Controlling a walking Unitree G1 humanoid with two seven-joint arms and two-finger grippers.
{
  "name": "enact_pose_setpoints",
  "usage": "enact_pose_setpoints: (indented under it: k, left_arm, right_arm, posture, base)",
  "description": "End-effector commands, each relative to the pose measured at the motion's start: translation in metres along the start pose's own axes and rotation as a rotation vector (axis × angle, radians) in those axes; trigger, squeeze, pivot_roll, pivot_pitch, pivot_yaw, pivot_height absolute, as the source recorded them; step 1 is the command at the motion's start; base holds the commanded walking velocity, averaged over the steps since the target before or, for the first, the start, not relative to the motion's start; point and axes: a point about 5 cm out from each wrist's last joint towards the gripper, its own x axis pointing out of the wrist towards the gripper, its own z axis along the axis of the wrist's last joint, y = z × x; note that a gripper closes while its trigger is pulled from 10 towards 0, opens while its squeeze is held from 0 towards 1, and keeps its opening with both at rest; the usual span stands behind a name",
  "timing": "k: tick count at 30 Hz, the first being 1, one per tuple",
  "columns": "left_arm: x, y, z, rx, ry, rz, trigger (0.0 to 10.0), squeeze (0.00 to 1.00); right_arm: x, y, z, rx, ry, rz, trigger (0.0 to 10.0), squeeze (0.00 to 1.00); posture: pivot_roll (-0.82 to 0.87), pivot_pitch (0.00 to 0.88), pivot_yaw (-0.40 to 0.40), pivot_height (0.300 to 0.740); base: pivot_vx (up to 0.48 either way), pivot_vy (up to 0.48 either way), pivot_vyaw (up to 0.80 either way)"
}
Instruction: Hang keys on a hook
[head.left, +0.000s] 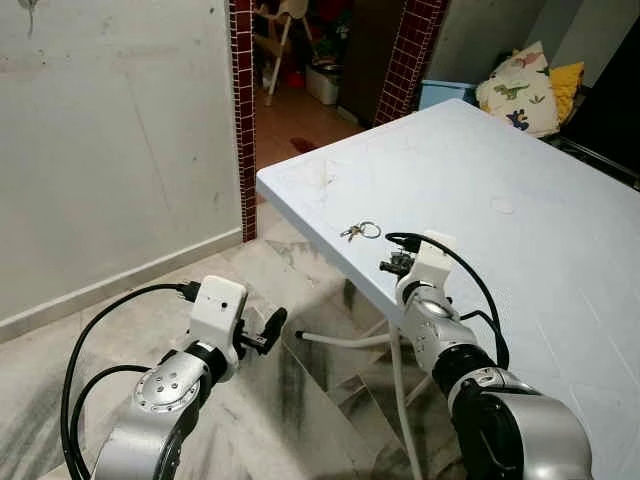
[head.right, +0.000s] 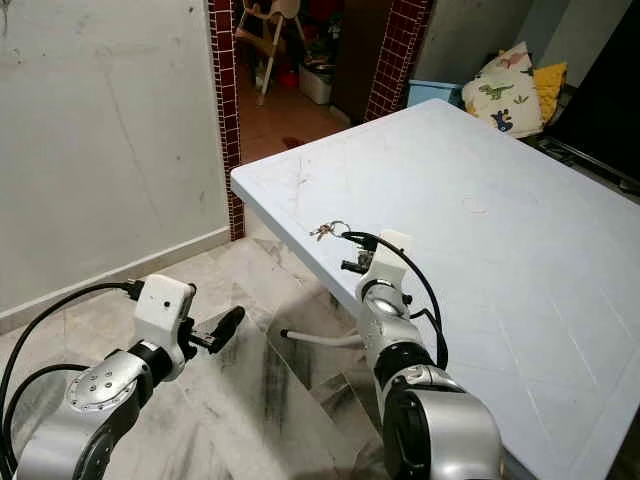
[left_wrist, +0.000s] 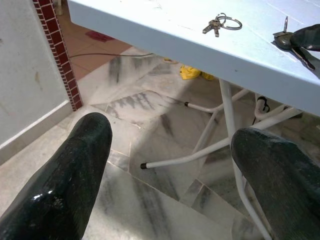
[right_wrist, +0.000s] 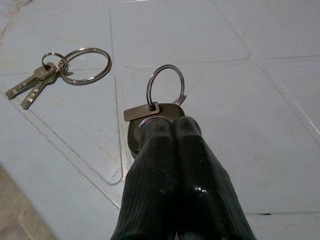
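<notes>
A: What is the right gripper (right_wrist: 172, 127) doing?

B: Its two black fingers (right_wrist: 160, 165) are pressed together, pinching a dark key fob (right_wrist: 134, 134) with a small metal tag and a steel ring (right_wrist: 165, 86) that sticks out past the fingertips. The fob sits low over the pale blue table (head.left: 520, 240), near its edge.

A: And the other keys?

B: A second set, two small keys on a ring (right_wrist: 60, 70), lies flat on the table just beyond the fingertips and off to one side, apart from the held fob (the two rings do not touch). From the head, that set (head.left: 360, 231) lies near the table's edge, ahead of the right gripper.

A: The left gripper?

B: The left gripper (head.left: 265, 330) is held out over the marbled floor (head.left: 280, 410), a little higher than the tabletop and on the wall side of it. Its fingers (left_wrist: 70, 170) are spread wide with nothing between them; past them I see the table's white legs (left_wrist: 220, 135) and the floor.

A: A hook anywhere?

B: I cannot make one out. Beyond the table there is a doorway framed in red tile (head.left: 242, 110) and some cushions (head.left: 525, 90) at the far end.
</notes>
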Motion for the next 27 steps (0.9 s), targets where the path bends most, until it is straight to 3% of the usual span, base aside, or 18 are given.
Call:
enact_pose_setpoints:
  k: [1, 9, 11, 20, 21, 22, 23, 27]
  left_arm:
    - [-0.001, -0.002, 0.004, 0.004, -0.014, -0.007, 10.0, 0.0]
    - [0.002, -0.002, 0.005, 0.007, -0.022, -0.009, 10.0, 0.0]
    - [0.003, -0.002, 0.007, 0.002, -0.035, -0.01, 10.0, 0.0]
    - [0.01, -0.006, 0.012, -0.004, -0.064, -0.022, 10.0, 0.0]
    - [0.011, -0.006, 0.012, -0.007, -0.067, -0.021, 10.0, 0.0]
    - [0.011, -0.007, 0.012, -0.009, -0.07, -0.021, 10.0, 0.0]
    - [0.012, -0.007, 0.013, -0.012, -0.073, -0.019, 10.0, 0.0]
    - [0.015, -0.01, 0.019, -0.059, -0.127, -0.036, 10.0, 0.0]
  right_arm:
    - [-0.001, -0.009, -0.009, -0.007, 0.03, -0.026, 0.0, 0.0]
    - [0.0, -0.016, 0.009, -0.037, -0.09, -0.034, 0.0, 0.0]
    - [0.001, -0.016, 0.024, -0.077, -0.179, -0.026, 0.0, 0.0]
    - [-0.001, -0.017, 0.034, -0.149, -0.274, -0.001, 0.0, 0.0]
    - [-0.002, -0.016, 0.034, -0.163, -0.281, 0.007, 4.7, 0.0]
    - [-0.002, -0.015, 0.034, -0.173, -0.286, 0.012, 4.7, 0.0]
    - [-0.003, -0.013, 0.035, -0.177, -0.3, 0.028, 10.0, 1.0]
    - [-0.005, -0.011, 0.036, -0.216, -0.344, 0.049, 10.0, 1.0]
  posture:
    - [0.35, 0.031, -0.12, 0.74]
    - [0.34, 0.02, -0.116, 0.74]
    - [0.33, 0.014, -0.114, 0.74]
    - [0.31, 0.0, -0.115, 0.74]
    - [0.3, 0.0, -0.117, 0.74]
    - [0.3, 0.0, -0.118, 0.74]
    - [0.29, 0.0, -0.12, 0.74]
    - [0.28, 0.0, -0.125, 0.74]
  base:
    - [0.0, 0.0, 0.0]
    - [0.0, 0.0, 0.0]
    - [0.0, 0.0, 0.0]
    - [0.0, 0.0, 0.0]
    - [0.0, 0.0, 0.0]
    - [0.0, 0.0, 0.0]
    - [0.0, 0.0, 0.0]
    - [0.0, 0.0, 0.0]
